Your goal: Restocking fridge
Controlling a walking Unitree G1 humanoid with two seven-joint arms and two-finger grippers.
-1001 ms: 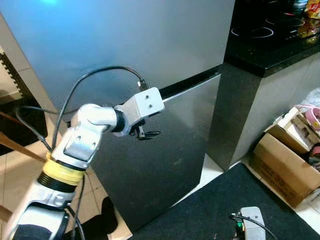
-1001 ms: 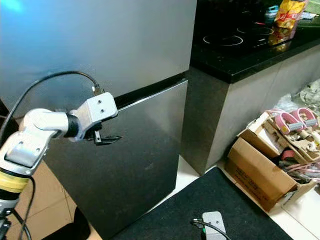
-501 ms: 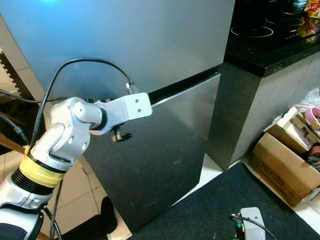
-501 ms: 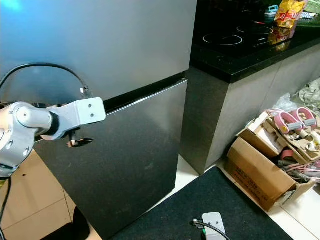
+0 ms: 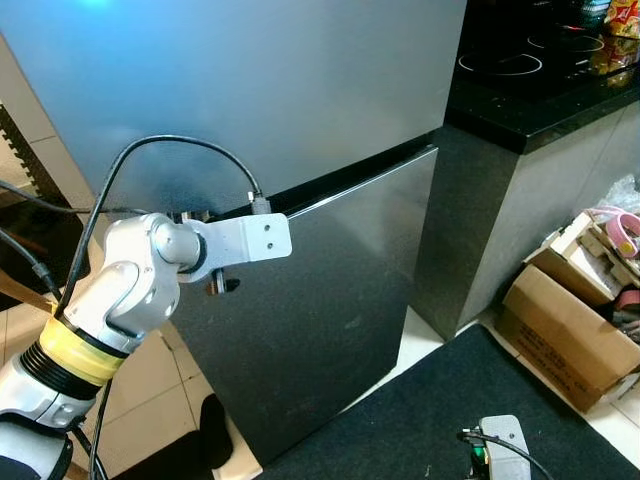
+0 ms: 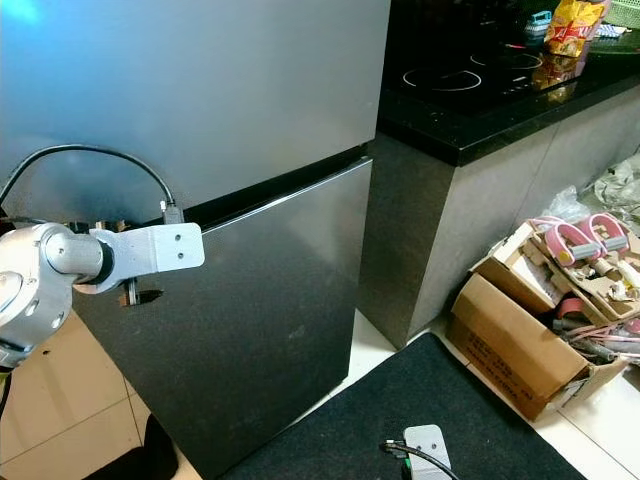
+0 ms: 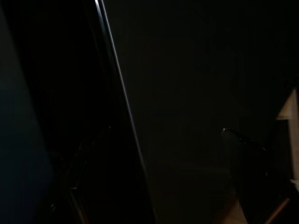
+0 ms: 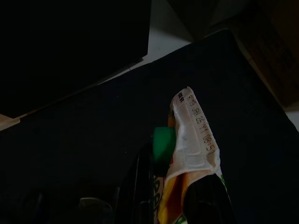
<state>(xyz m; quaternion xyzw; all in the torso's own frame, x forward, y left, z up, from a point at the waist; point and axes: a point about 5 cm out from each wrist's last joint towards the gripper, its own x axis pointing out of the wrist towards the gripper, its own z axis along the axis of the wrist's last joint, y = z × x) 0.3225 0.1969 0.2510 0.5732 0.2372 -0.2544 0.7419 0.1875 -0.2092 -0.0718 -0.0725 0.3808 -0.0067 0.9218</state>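
**Left gripper at the fridge's door seam, right gripper holding a pouch**

A kitchen corner: a tall grey fridge (image 5: pixel 300 130) stands on pale tiled floor beside a black countertop (image 6: pixel 480 100) with a glass hob set into it. A dark mat (image 5: pixel 420 420) lies in front of the fridge. The lower fridge door (image 5: pixel 320 310) sits slightly ajar, its top edge standing off from the dark seam under the upper door.

Right of the counter, an open cardboard box (image 6: pixel 520 350) rests on the floor, crammed with loose clutter, among it pink-and-white looped items; what they are cannot be told. On the far end of the countertop lies a yellow snack bag (image 6: pixel 568 25); its printing is too small to read.

The left gripper (image 5: pixel 220 286) is raised at the left end of the seam, right at the corner of the lower door. Its black fingers are mostly hidden behind the silver wrist plate, and the left wrist view is too dark to help, so their spread cannot be judged, nor whether they touch the door.

In the right wrist view, the right gripper (image 8: pixel 173 196) hangs low over the mat with its fingers closed on a food pouch (image 8: pixel 194 158) with a green cap. A stamped date code runs along the pouch's white top seal, too faint to read with certainty.
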